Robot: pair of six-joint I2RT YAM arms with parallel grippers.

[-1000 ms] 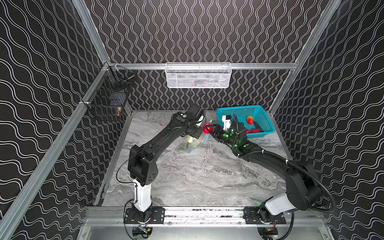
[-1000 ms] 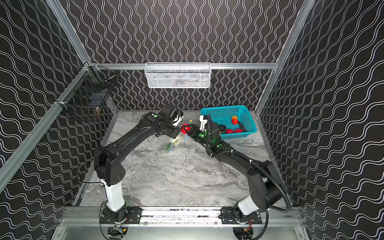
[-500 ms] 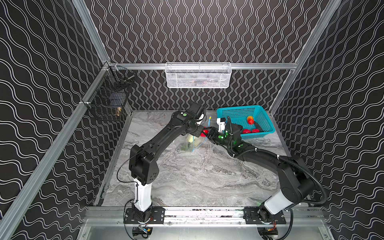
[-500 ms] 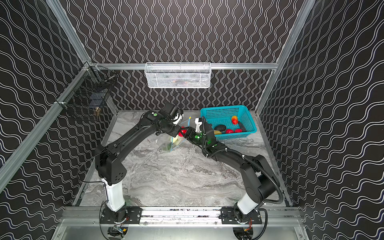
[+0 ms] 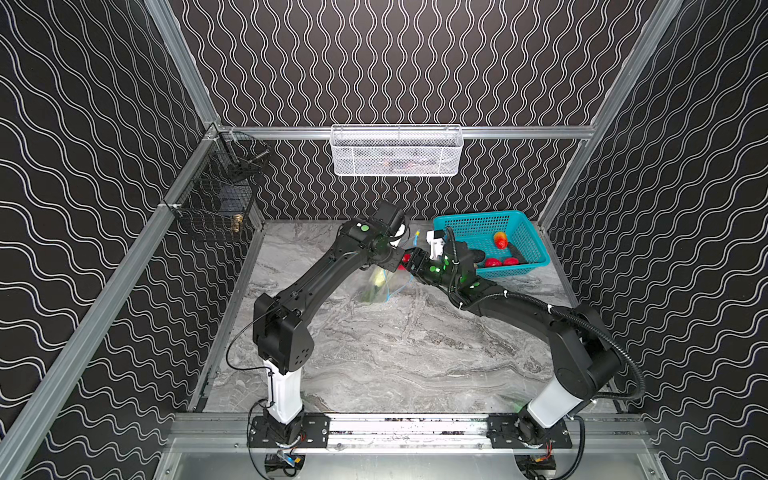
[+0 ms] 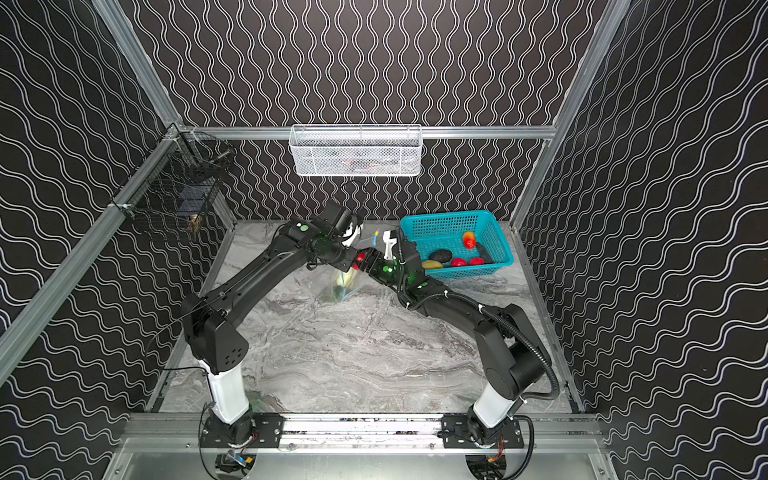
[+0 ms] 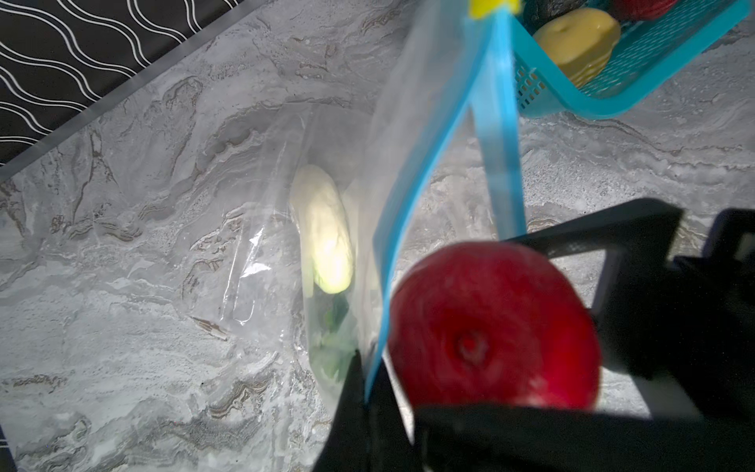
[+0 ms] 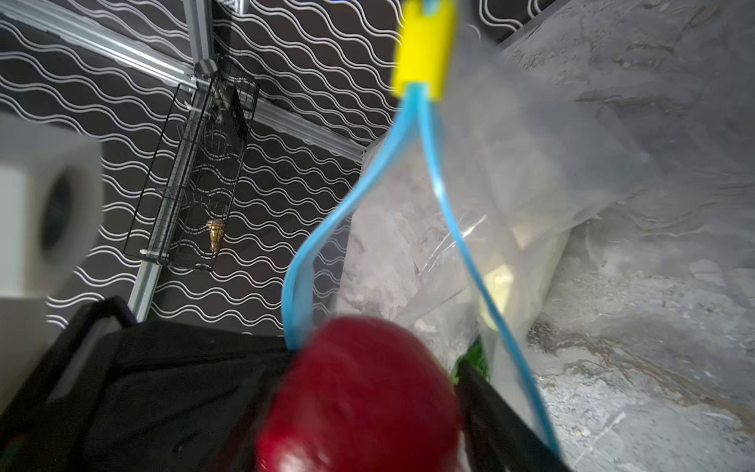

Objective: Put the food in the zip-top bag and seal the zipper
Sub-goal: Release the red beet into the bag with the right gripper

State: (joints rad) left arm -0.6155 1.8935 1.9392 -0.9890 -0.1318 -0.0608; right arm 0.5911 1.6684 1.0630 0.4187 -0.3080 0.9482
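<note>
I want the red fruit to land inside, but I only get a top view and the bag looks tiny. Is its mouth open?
Observer: Yes. The right wrist view shows the zipper parted into two blue strips below the yellow slider.
Operator: Is anything inside?
Observer: The left wrist view shows a white oblong food lying in the zip-top bag.
Operator: Who holds it up?
Observer: The left gripper, pinched shut on the bag's blue edge.
</note>
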